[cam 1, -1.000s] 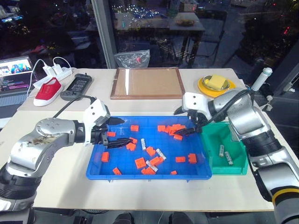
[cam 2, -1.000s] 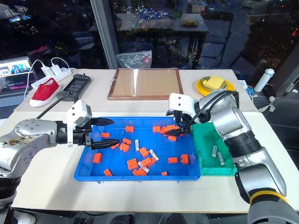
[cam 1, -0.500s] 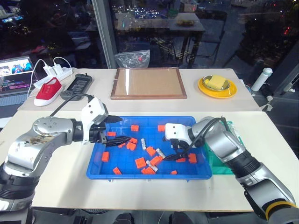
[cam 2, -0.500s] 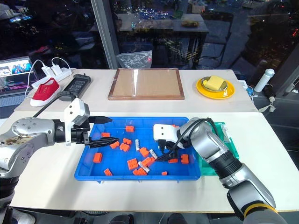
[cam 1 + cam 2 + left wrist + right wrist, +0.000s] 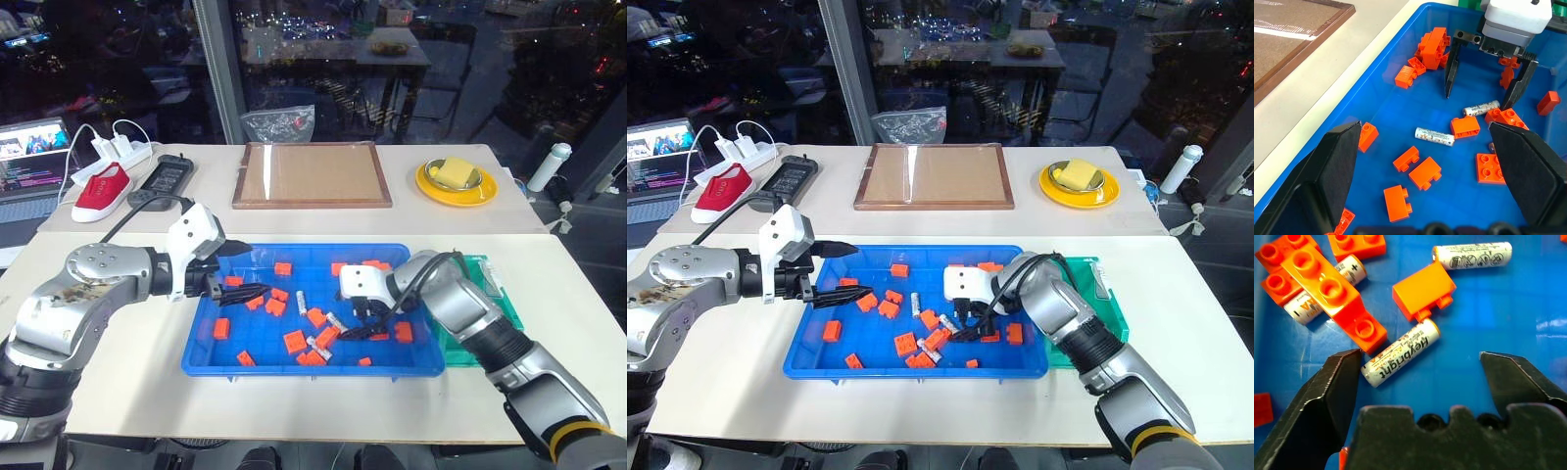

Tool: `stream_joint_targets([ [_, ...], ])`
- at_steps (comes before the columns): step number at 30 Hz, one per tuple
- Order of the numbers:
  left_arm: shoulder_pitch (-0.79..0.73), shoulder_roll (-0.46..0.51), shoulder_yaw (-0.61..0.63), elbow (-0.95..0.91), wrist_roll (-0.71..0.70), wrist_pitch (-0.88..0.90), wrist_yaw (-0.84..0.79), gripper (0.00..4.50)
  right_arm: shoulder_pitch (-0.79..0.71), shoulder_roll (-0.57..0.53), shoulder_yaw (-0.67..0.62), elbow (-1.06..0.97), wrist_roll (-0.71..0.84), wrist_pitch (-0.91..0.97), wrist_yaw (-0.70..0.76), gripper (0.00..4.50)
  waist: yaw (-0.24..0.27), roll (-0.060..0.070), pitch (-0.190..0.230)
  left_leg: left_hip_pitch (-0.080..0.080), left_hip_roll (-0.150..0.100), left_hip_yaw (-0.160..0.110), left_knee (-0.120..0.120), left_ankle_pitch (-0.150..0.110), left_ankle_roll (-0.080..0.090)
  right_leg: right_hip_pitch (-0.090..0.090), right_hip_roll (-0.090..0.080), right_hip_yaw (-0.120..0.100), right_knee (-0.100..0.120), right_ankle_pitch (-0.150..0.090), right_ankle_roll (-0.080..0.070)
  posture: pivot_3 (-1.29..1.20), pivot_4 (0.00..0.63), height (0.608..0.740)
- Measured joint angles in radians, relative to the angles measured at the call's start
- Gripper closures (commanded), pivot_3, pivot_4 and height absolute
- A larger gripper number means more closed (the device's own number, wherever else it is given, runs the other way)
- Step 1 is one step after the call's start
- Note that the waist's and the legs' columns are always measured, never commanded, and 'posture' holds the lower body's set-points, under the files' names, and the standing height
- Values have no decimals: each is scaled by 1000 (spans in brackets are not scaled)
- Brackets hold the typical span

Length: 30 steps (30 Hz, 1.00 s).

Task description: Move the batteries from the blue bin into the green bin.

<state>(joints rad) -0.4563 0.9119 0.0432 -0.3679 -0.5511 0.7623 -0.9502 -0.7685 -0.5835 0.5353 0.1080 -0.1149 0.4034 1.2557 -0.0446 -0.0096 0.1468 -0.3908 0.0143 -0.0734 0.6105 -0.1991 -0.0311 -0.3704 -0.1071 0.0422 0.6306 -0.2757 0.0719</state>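
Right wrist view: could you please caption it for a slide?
Open right gripper straddling a white cylindrical battery among orange plastic blocks in the blue plastic bin.

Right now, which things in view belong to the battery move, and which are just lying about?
Belongs to the job:
batteries
blue bin
green bin
right gripper, open over a battery

Just lying about:
orange blocks
wooden-framed board
yellow plate
red shoe

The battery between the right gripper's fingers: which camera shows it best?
Right wrist view: the battery lies large between the open right gripper fingers, label readable. Left wrist view shows it smaller beside an orange block. Head views show a tiny sliver.
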Motion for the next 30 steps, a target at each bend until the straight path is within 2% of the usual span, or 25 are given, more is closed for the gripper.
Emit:
stream_joint_targets([
  [7, 0, -1, 0, 11, 15, -2, 10, 0, 0, -15, 0, 1, -22, -12, 3, 3786, -2, 0, 0, 1, 0, 0, 0, 0, 0, 0, 0, 0, 0, 0, 0, 0, 150, 740],
  [9, 0, -2, 0, 12, 18, -5, 13, 0, 5, -23, -2, -2, -22, -20, 2, 4246, -1, 0, 0, 1, 0, 0, 0, 0, 0, 0, 0, 0, 0, 0, 0, 0, 150, 740],
  [17, -1, -12, -1, 32, 28, -28, 17, 0, 28, -55, -51, -28, -3, 5, -8, 4245, -2, 0, 0, 0, 0, 0, 0, 0, 0, 0, 0, 0, 0, 0, 0, 0, 150, 740],
  [20, -9, -21, -6, 42, 37, -39, 15, 0, 14, -90, -147, -66, 86, 80, 20, 4245, 1, 0, 0, -1, 0, 0, 1, 0, 0, 0, 0, 0, 0, 0, 0, 0, 150, 740],
  [26, -48, -55, -23, 73, 35, -44, -8, 0, -93, -307, -392, -79, 217, 198, 63, 4245, 13, 0, 1, -2, 0, 0, 0, 0, 0, 0, 0, 0, -2, 0, 0, 0, 150, 740],
  [30, -106, -78, -32, 111, 35, -49, -33, 0, -98, -480, -453, -6, 210, 194, 79, 4245, 17, 0, 1, -3, 0, 0, 0, 0, 1, 0, 0, 0, -3, 0, 0, 0, 150, 740],
])
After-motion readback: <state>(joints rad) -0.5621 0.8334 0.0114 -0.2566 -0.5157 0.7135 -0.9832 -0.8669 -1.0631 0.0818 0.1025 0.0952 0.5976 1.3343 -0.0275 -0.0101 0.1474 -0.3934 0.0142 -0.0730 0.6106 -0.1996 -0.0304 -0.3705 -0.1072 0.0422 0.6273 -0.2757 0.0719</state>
